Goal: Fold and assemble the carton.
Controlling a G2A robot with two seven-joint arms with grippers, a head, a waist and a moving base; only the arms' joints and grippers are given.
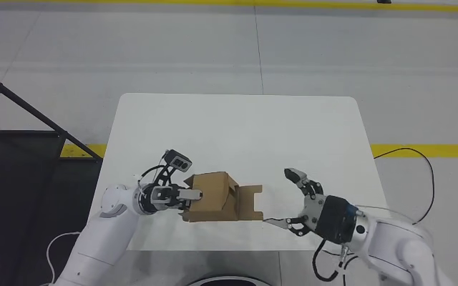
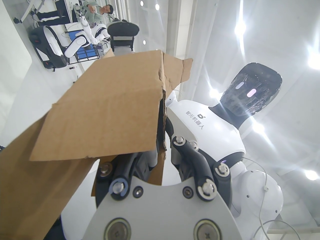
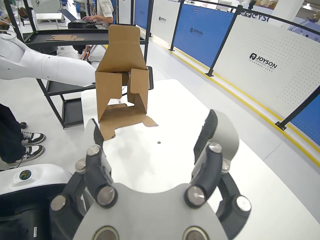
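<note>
The carton [image 1: 213,196] is held up above the white counter [image 1: 236,129], near its front edge, with one flap sticking out flat toward the right side. The left hand [image 1: 192,194] is closed on the carton's left wall and holds it. The right hand [image 3: 153,126] is wide open and holds nothing; one of its fingertips [image 3: 97,134] is just beside the flat flap.

Bright, even overhead light. Ceiling lamps [image 2: 240,27] flare into starburst streaks in the left wrist view. The carton [image 1: 215,194] casts only a faint, soft shadow on the white table [image 1: 236,129].
</note>
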